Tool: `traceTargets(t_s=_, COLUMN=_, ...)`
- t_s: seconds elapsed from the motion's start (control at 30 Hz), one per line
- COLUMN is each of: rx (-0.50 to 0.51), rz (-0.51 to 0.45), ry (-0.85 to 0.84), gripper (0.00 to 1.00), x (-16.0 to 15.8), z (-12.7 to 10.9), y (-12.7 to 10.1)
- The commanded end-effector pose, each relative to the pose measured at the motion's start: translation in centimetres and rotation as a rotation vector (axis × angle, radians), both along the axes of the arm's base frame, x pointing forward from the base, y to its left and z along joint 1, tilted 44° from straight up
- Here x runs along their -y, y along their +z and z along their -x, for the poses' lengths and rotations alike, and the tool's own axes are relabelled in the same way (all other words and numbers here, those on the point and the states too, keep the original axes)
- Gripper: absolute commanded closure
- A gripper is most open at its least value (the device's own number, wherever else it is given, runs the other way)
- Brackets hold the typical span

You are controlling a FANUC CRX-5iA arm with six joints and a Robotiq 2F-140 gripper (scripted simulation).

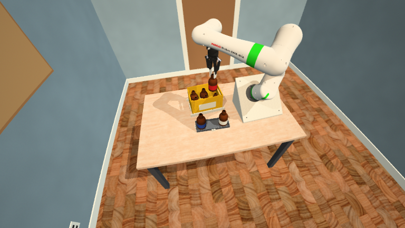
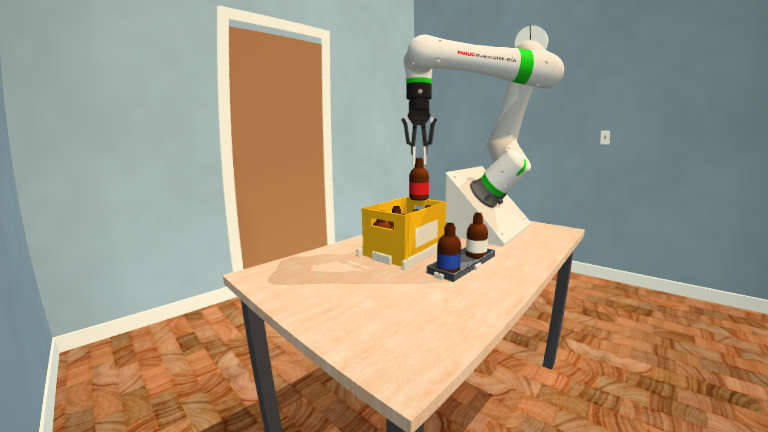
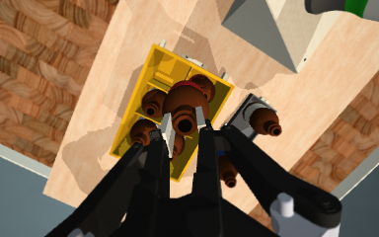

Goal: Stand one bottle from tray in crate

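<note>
Gripper (image 2: 419, 158) pinches red-labelled bottle (image 2: 419, 182) over crate (image 2: 403, 230).

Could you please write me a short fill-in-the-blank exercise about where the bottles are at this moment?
1. The end effector grips the neck of the bottle with the ____ label.
2. That bottle hangs over the ____ crate.
3. The tray carries ____ bottles.
4. The blue-label bottle stands beside a bottle with a ____ label.

Missing words: red; yellow; two; white
</note>
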State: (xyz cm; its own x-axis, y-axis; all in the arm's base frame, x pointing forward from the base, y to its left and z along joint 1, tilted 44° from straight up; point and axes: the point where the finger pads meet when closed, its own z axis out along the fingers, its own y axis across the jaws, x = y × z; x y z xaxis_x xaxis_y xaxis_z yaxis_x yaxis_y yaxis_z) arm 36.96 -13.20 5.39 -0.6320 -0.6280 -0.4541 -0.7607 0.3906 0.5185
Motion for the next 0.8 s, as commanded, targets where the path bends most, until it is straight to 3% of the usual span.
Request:
traceTargets(t_s=0.0, rx=0.0, rz=0.0, ry=0.0, gripper=1.0, x=0.5, z=0.1, y=-0.5)
traceTargets(t_s=0.77, rx=0.0, rz=0.0, ry=0.0, gripper=1.0, x=2.7, z=0.4, y=-2.4)
